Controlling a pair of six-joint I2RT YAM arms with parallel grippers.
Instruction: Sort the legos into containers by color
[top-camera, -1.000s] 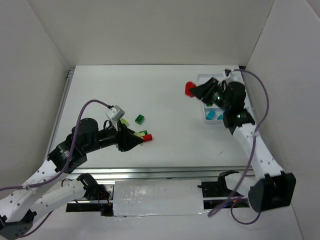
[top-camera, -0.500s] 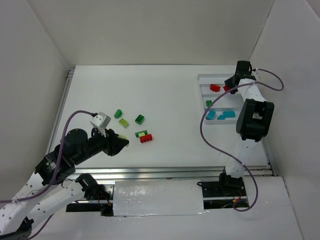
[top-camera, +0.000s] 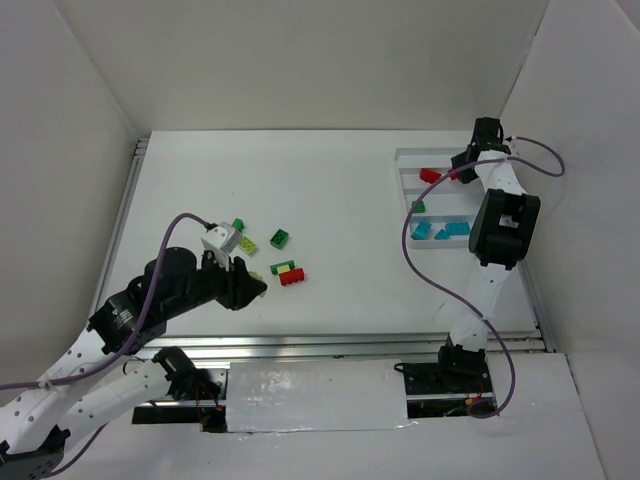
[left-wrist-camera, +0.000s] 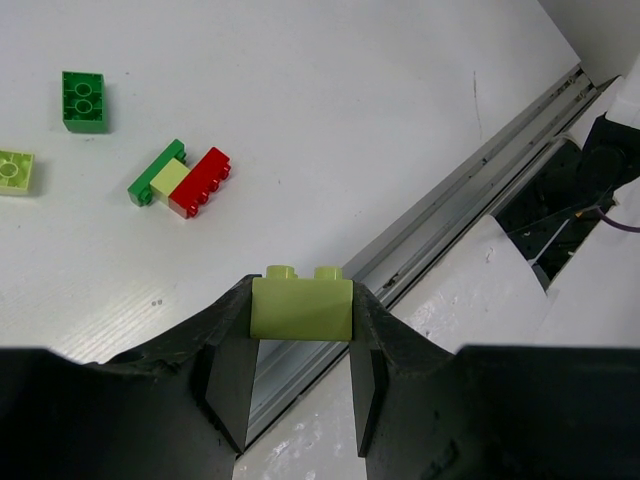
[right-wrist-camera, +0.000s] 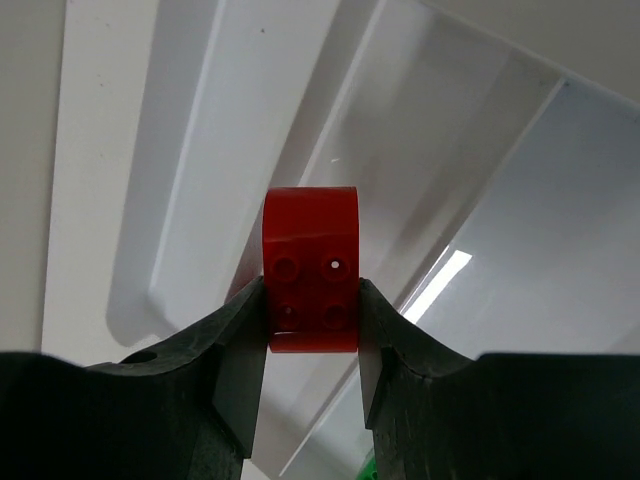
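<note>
Presently, on the bench (top-camera: 330, 190):

1. Left end effector (left-wrist-camera: 302, 325): closed on a pale yellow-green brick (left-wrist-camera: 300, 308), studs up, pinched between both fingers. It hangs over the near part of the bench, close to the metal rail (left-wrist-camera: 470, 190) along the front edge.
2. Right end effector (right-wrist-camera: 311, 315): closed on a red brick (right-wrist-camera: 310, 265), held above the far right end of the white tray (top-camera: 402, 157). Which compartment lies beneath it cannot be told.
3. Tray contents: a red piece (top-camera: 429, 175) in a far compartment, a green piece (top-camera: 417, 207) in one nearer, and cyan pieces (top-camera: 421, 229) nearer still.
4. Loose bricks: a touching cluster (left-wrist-camera: 180, 178) of dark green, pale and red just ahead of the left end effector; a green brick (left-wrist-camera: 82, 100) and a pale brick (left-wrist-camera: 14, 170) beyond it, apart from each other.
5. Room: open white surface lies between the cluster and the tray. The tray sits close to the right wall. Plain white walls (top-camera: 300, 60) enclose the left, far and right sides.
</note>
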